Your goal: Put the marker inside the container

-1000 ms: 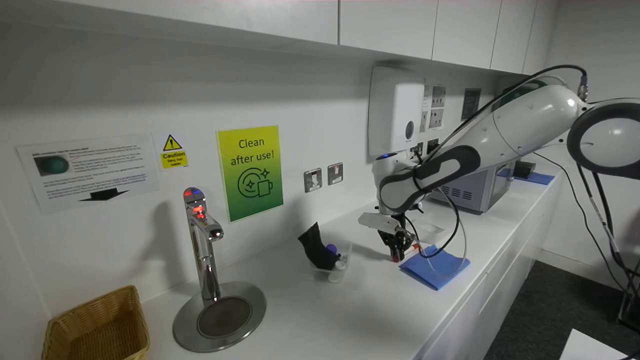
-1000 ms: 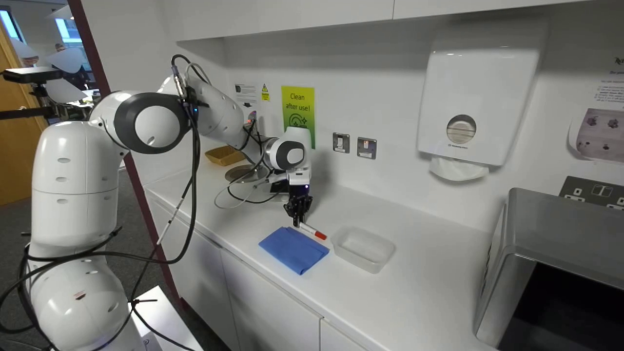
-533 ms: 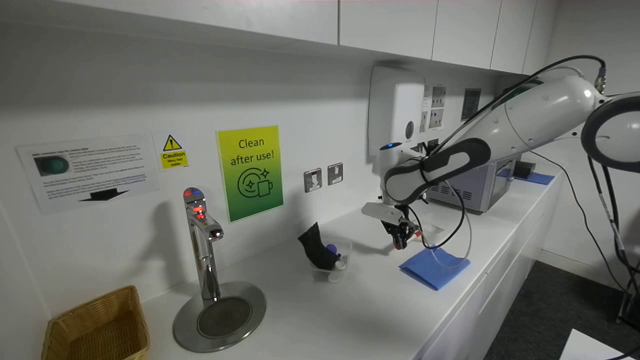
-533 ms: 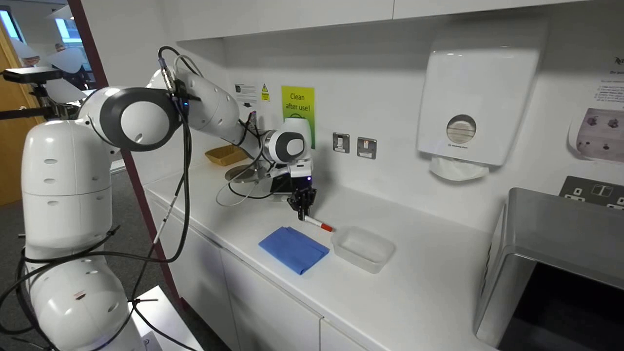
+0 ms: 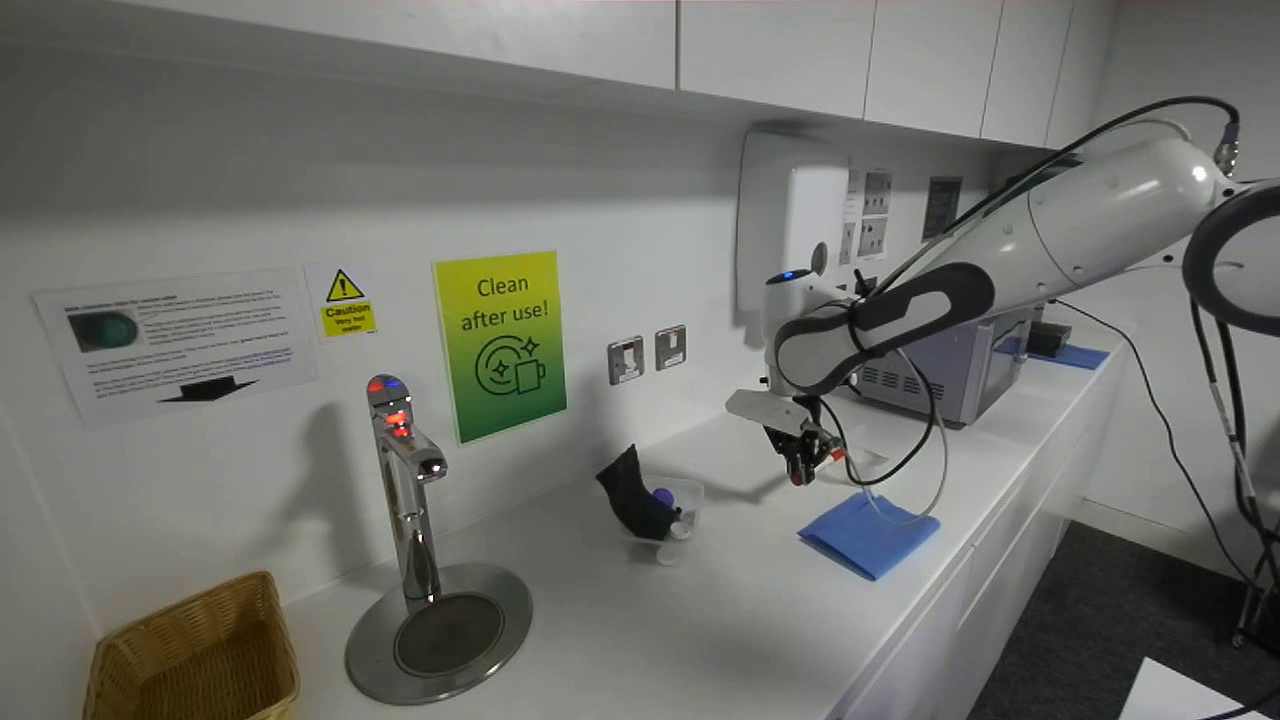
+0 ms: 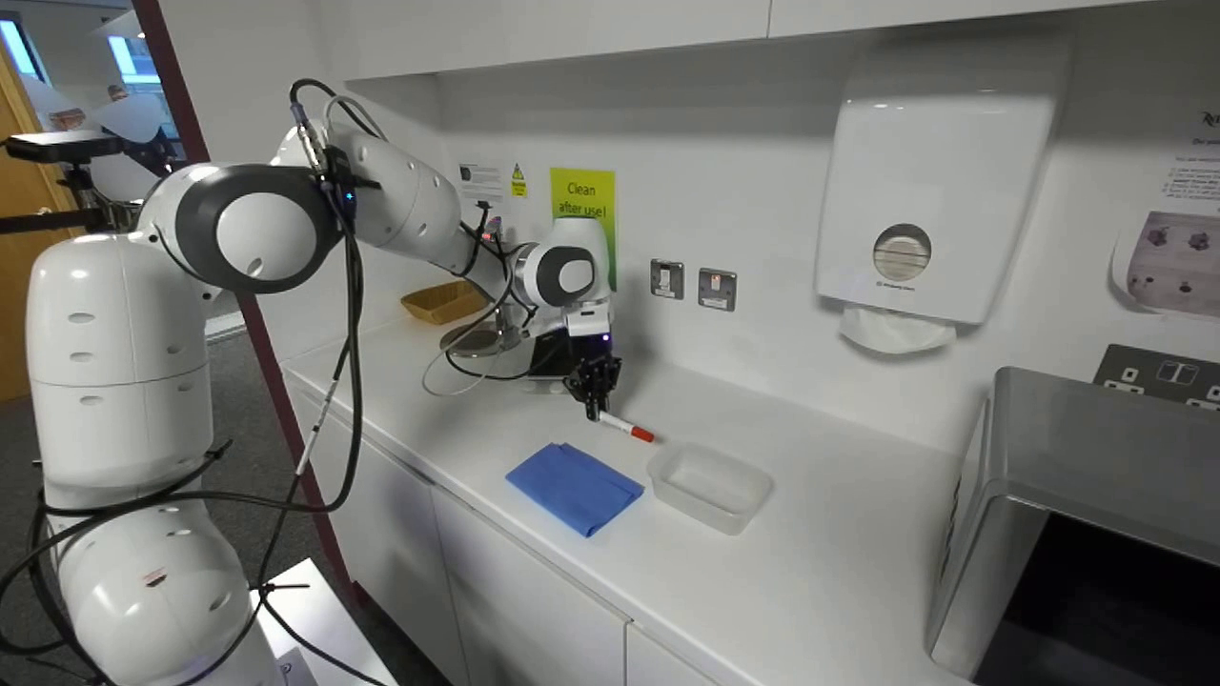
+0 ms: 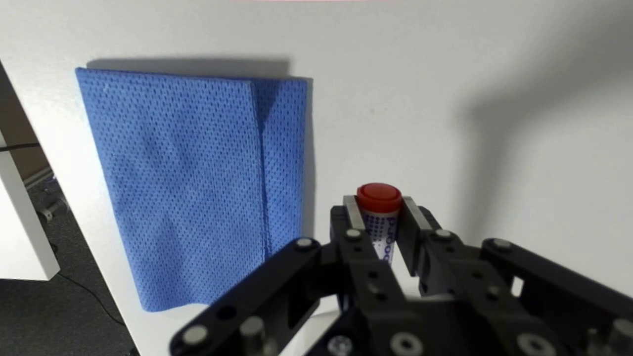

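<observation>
My gripper (image 6: 595,413) is shut on the marker (image 6: 626,426), white with a red cap, and holds it above the counter. The marker slopes slightly down; its cap points towards a clear, empty plastic tub (image 6: 694,508). In the wrist view the marker's red end (image 7: 379,197) sits between the fingertips (image 7: 383,217). In an exterior view the gripper (image 5: 800,472) hides most of the marker. A dark piece (image 5: 636,500) leans in a clear tub (image 5: 690,510) with small items; I cannot tell whether it is a cup-like holder. No navy-blue cup-like container shows for certain.
A folded blue cloth (image 6: 575,488) lies on the counter beside the empty tub, near the front edge. A tap (image 5: 410,510) and a wicker basket (image 5: 190,660) stand at one end. A microwave (image 6: 1096,457) stands at the other. A towel dispenser (image 6: 939,191) hangs on the wall.
My gripper has risen from low over the counter beside the cloth and carries the marker up with it. The tubs and the cloth have not moved.
</observation>
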{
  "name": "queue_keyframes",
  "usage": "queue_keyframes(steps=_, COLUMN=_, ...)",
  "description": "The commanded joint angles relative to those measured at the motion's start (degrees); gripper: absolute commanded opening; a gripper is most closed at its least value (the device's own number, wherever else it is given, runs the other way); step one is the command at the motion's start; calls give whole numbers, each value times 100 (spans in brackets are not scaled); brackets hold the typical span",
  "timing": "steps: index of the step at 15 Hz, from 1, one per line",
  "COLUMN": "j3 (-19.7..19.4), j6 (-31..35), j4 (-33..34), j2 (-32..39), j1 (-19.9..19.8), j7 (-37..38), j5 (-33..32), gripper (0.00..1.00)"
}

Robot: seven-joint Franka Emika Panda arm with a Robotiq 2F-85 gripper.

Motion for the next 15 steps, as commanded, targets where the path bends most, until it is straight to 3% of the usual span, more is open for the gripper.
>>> queue_keyframes(steps=1, j3=-19, j6=-28, j4=-238, j2=-361, j1=-95, j7=-18, j5=-94, gripper=6)
queue_keyframes(steps=15, j3=-158, j6=-15, j4=-578, j2=-573, j1=-445, j7=-43, j5=-3, gripper=6)
